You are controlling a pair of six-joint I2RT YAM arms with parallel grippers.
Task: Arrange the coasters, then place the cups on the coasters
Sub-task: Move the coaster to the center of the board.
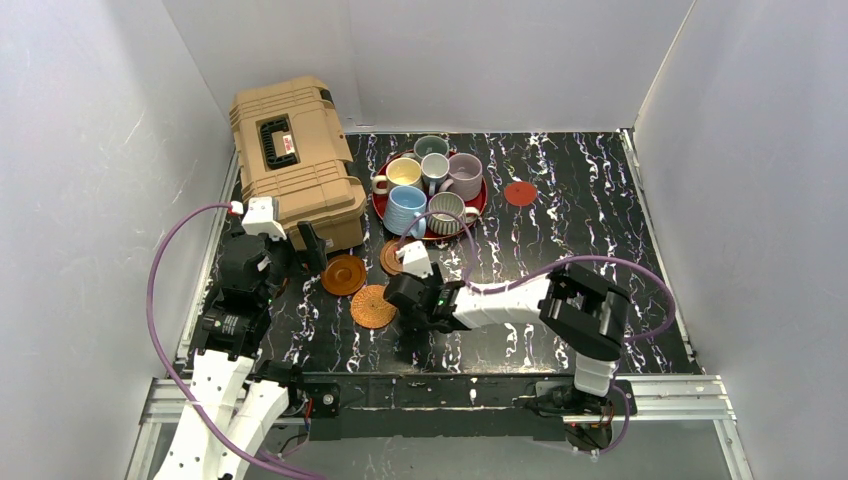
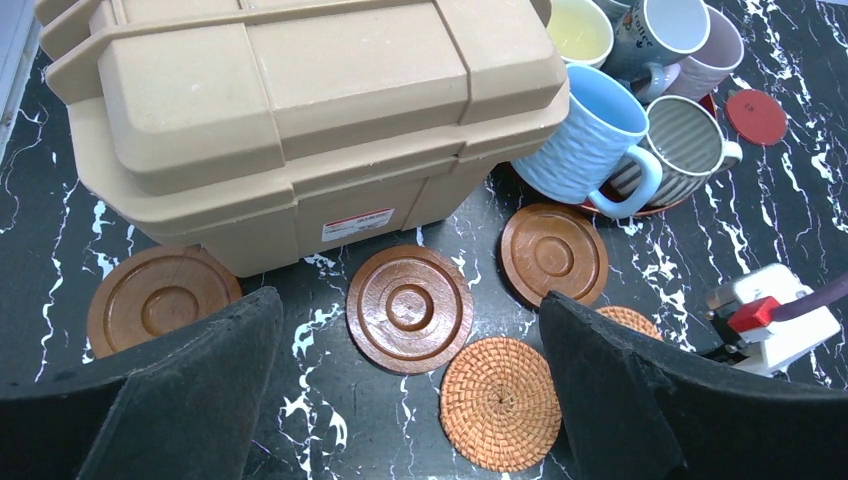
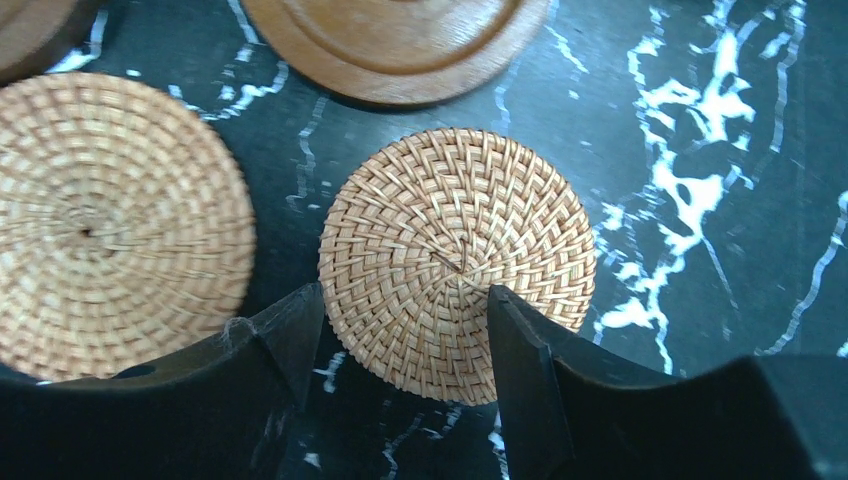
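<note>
Six cups stand crowded on a red tray. A pinkish-red coaster lies right of the tray. The wooden coasters and a woven coaster lie in front of the tray. My right gripper is low over a second woven coaster, its jaws apart. One finger tip is at the disc's left edge and the other finger covers its right part. My left gripper hangs wide open above three wooden coasters, holding nothing.
A tan plastic case sits at the back left, one wooden coaster partly beneath its front. The other woven coaster lies just left of the right gripper. White walls enclose the black marbled table.
</note>
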